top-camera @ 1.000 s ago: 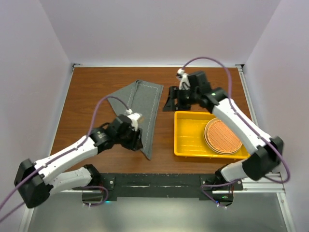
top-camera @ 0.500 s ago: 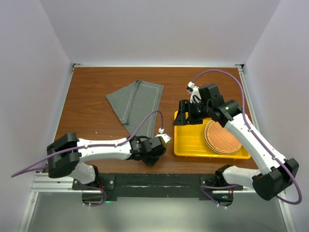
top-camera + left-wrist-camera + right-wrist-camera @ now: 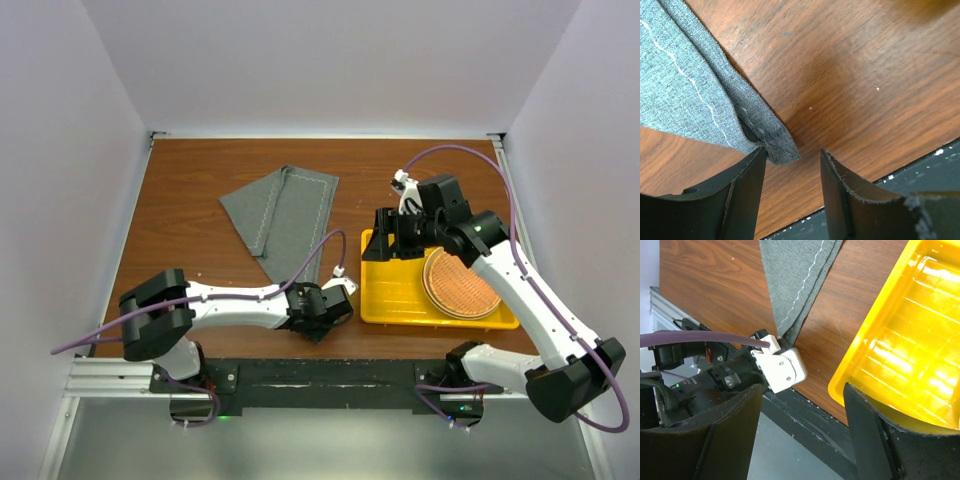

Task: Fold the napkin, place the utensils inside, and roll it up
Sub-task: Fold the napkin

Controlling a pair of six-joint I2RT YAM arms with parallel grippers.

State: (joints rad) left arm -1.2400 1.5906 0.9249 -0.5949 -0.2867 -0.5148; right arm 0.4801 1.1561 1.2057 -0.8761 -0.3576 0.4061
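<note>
Mat [image 3: 461, 283] inside yellow tray [image 3: 393, 288]

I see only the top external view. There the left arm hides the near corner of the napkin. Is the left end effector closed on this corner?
Observer: No. The left wrist view shows the left end effector open. The napkin corner lies on the table beside one jaw, not pinched.
Operator: Does the right end effector hold anything?
Observer: No. In the right wrist view the right end effector is open and empty.
Operator: Is that corner a single layer?
Observer: It seems not. The left wrist view shows folded layers stacked at the tip.
</note>
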